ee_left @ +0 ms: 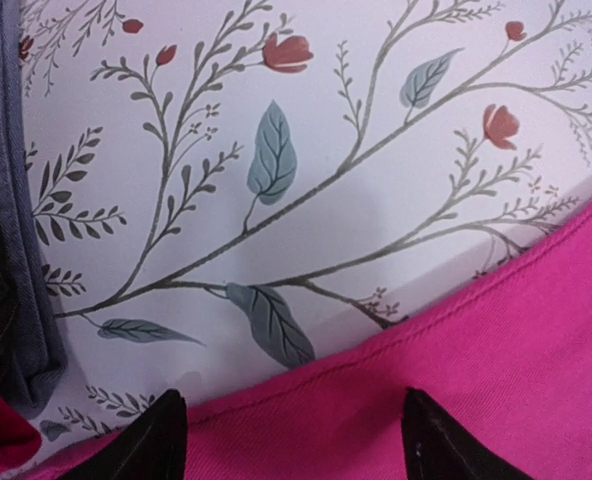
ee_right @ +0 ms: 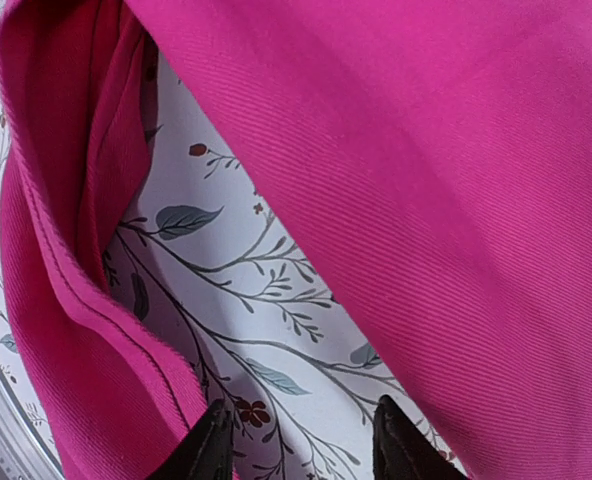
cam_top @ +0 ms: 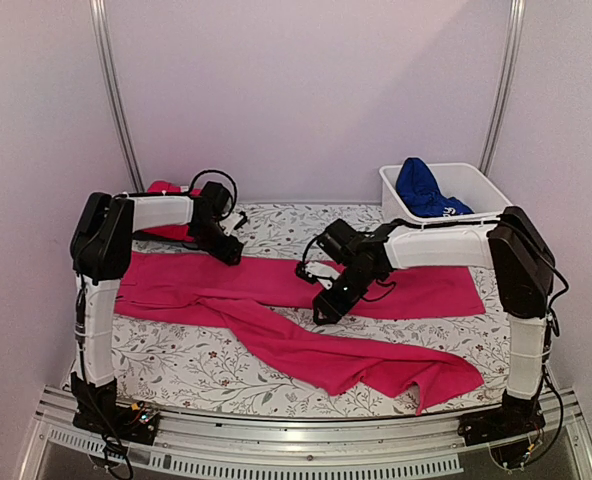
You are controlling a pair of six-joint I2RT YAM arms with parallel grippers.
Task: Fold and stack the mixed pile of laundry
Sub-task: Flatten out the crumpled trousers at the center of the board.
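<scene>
Pale walls on three sides; floral cloth (cam_top: 176,360) over the whole tabletop. Magenta-pink garment (cam_top: 306,340) spread flat across the middle, one long band from the left edge toward the right edge, a second limb slanting down to the near right corner. Left tool (cam_top: 234,252) low over the garment's far hem, toward the far left corner, fingers (ee_left: 166,430) spread, nothing pinched between them, pink hem just below. Right tool (cam_top: 324,312) down at mid-tabletop where the two limbs part, tips apart over bare floral print, pink folds on either side, gripping nothing. Red tee (cam_top: 164,188) bunched in the far left corner behind the left arm, with a grey cloth fold (ee_left: 6,200) close by at the edge of the left wrist view. Royal blue garment (cam_top: 421,190) heaped in the white tub (cam_top: 476,180) at the far right corner.
</scene>
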